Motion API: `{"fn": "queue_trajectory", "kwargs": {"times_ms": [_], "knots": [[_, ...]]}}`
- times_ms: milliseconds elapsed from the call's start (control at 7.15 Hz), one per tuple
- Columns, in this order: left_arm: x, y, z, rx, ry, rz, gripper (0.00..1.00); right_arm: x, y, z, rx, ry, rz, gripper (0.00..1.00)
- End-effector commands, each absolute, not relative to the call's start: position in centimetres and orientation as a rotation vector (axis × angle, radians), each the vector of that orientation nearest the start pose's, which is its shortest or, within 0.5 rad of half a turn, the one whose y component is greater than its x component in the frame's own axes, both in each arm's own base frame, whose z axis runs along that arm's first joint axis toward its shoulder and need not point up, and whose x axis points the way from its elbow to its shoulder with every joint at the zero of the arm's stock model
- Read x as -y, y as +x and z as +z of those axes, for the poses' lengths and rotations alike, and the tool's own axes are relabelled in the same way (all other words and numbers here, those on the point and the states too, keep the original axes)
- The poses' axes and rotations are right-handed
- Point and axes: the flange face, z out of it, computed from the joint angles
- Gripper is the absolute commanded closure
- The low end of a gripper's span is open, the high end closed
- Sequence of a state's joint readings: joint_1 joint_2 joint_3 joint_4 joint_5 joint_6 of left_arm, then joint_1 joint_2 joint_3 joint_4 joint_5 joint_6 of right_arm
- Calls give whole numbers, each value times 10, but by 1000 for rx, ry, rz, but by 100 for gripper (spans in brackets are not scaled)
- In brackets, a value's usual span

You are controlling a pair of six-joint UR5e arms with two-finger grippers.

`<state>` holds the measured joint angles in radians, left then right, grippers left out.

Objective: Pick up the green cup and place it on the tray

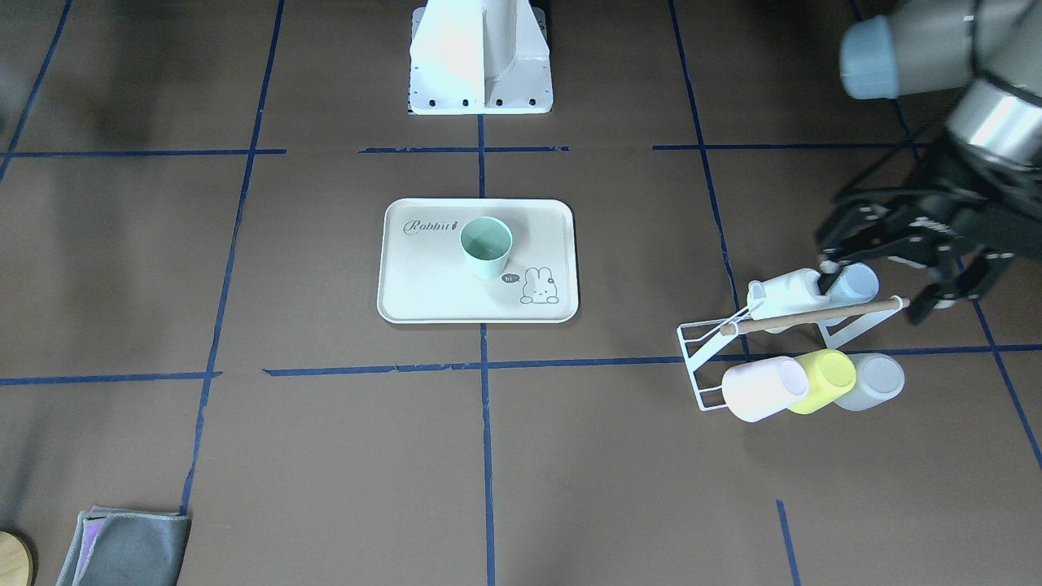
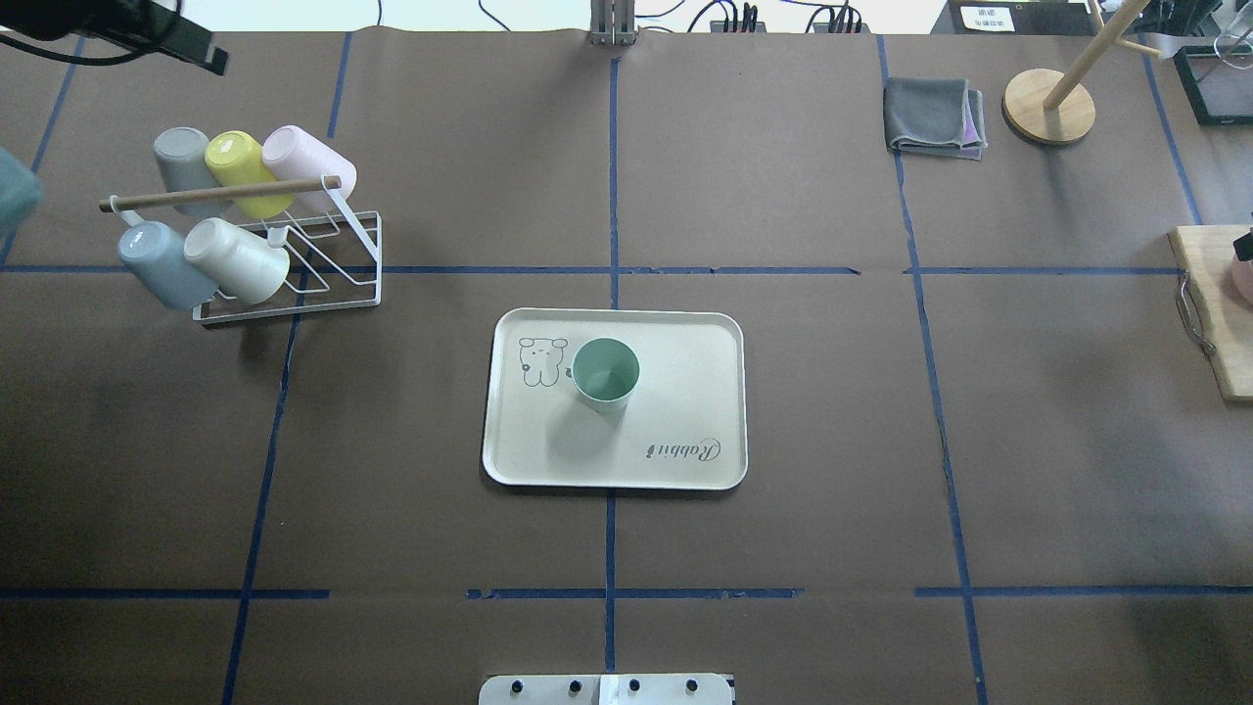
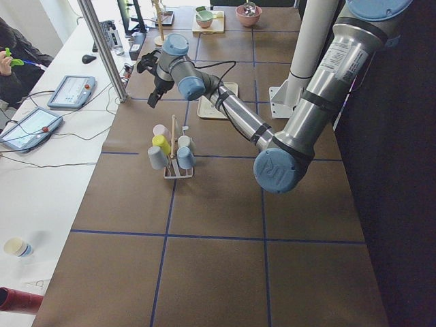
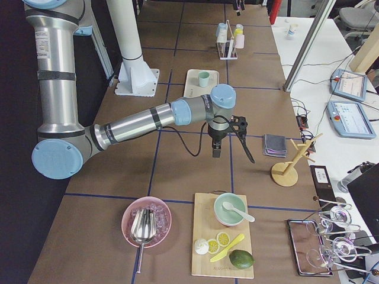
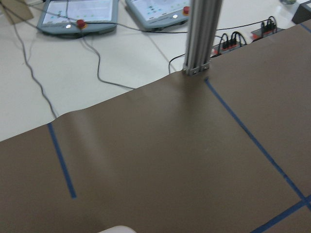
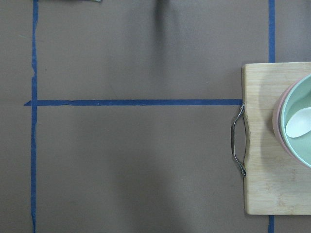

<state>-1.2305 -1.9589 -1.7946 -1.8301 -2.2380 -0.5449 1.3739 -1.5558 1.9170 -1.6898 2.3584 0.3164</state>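
Note:
The mint-green cup stands upright on the cream tray with the "Rabbit" script, between the script and the bunny drawing. Cup and tray lie at the table's middle in the overhead view. My left gripper is open and empty, hovering over the far end of the white cup rack, well away from the tray. My right gripper shows in the exterior right view, hanging above bare table near the cutting board; I cannot tell whether it is open or shut.
The rack holds cream, pale blue, pink, yellow and grey cups. A grey cloth and a wooden stand sit at the far right. A cutting board with a bowl lies at the right edge.

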Motion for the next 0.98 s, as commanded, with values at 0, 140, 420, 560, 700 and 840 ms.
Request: {"fn": "queue_trajectory", "kwargs": {"times_ms": [0,140,420,560,700,840], "knots": [[564,23,432,-860,390,102,0,491,-34,491,817,26,18,0],[562,-9,481,-816,365,115,0,491,-31,492,817,27,24,0],[535,-22,594,-774,242,188,0,492,-21,491,818,35,41,0],[528,-27,632,-769,198,206,0,492,-17,492,818,39,48,0],[520,-35,662,-772,142,163,0,492,-15,492,818,39,52,0],[518,-42,672,-776,128,148,0,493,-7,498,822,33,70,0]]}}
